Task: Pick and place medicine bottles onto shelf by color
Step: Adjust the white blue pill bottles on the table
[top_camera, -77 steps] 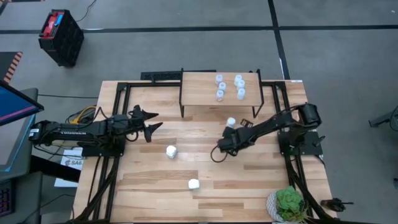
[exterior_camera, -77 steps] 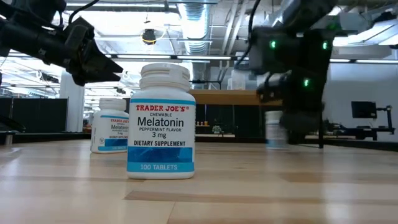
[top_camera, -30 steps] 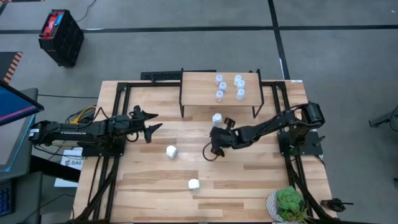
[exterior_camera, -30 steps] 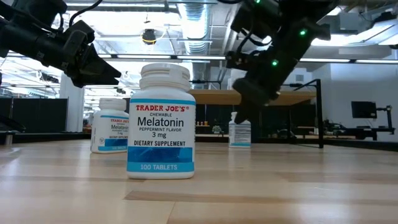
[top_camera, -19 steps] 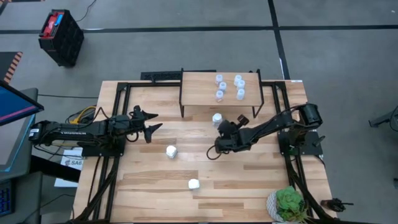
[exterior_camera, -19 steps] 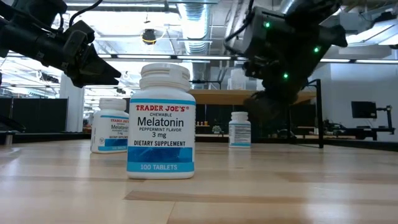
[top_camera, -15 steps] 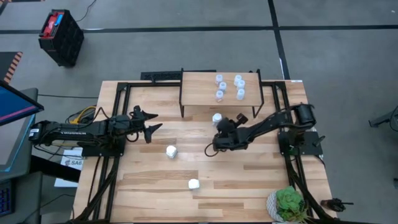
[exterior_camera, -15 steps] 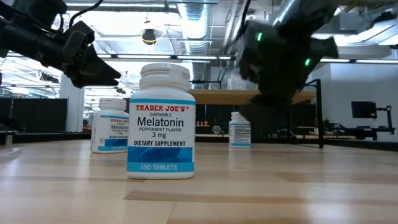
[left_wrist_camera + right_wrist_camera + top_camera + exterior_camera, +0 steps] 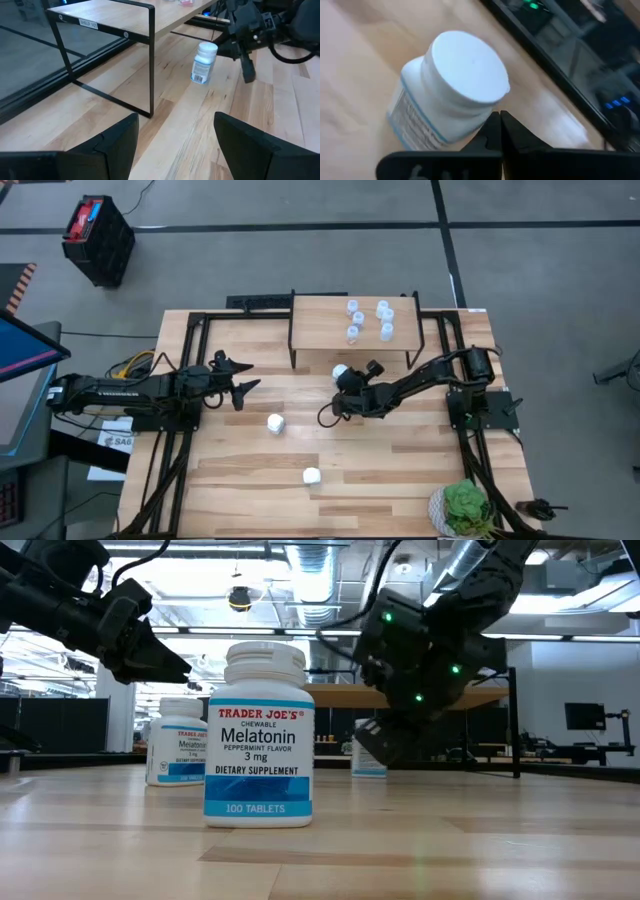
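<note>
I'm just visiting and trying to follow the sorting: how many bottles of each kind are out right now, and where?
Small pale-blue-topped bottles on the shelf: 6
White bottles on the table: 3, one beside the right hand
Total: 9 bottles

Around your pale wooden plank surface (image 9: 400,480) you see a grey floor (image 9: 250,260) crossed by dark lines. A black crate with red contents (image 9: 97,238) stands on the floor beyond the far left corner. A green potted plant (image 9: 462,508) sits at the near right corner. Level across the surface, you look into a hall with exposed ceiling ducts (image 9: 310,580) and bright strip lighting.
</note>
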Controlling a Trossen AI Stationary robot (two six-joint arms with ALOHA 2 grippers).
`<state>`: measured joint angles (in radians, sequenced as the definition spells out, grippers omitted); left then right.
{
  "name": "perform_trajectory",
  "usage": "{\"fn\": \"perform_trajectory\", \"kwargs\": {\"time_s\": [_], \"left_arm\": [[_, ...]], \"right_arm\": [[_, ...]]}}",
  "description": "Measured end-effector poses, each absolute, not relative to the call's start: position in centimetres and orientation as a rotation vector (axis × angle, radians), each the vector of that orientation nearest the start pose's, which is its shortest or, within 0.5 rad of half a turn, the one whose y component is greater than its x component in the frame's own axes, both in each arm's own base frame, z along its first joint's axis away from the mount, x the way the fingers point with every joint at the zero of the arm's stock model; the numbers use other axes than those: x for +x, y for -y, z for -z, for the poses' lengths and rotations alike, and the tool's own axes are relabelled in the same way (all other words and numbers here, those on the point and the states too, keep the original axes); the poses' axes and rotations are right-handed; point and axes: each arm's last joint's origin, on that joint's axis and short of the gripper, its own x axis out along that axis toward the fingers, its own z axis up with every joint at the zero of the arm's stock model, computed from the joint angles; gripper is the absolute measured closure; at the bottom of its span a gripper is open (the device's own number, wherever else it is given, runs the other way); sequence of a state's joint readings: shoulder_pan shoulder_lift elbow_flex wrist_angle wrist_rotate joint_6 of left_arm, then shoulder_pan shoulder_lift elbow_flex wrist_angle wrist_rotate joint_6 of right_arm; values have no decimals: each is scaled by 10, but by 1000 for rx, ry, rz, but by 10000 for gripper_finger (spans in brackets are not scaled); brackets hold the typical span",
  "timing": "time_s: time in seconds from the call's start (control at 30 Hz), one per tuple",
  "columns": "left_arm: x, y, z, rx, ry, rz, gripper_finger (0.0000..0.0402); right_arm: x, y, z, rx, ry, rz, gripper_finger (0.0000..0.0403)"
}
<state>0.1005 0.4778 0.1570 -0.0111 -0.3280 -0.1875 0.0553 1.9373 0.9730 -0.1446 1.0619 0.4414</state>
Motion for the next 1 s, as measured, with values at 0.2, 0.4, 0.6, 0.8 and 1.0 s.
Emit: {"fn": "perform_trajectory", "kwargs": {"time_s": [0.2, 0.4, 0.6, 0.8, 1.0], "left_arm": [[125, -22, -174, -145, -291, -455, 155], [125, -22, -174, -145, -291, -455, 155], [125, -22, -174, -145, -291, -455, 155], [125, -22, -174, -149, -290, -456, 155], [125, -22, -174, -150, -290, -456, 155]], "right_arm": [[357, -2, -114, -190, -750, 803, 397], [371, -17, -122, -154, -655, 586, 397], [373, -35, -124, -163, -633, 448, 397], [370, -44, -124, -179, -626, 503, 397], [370, -24, -123, -118, -621, 623, 397]]}}
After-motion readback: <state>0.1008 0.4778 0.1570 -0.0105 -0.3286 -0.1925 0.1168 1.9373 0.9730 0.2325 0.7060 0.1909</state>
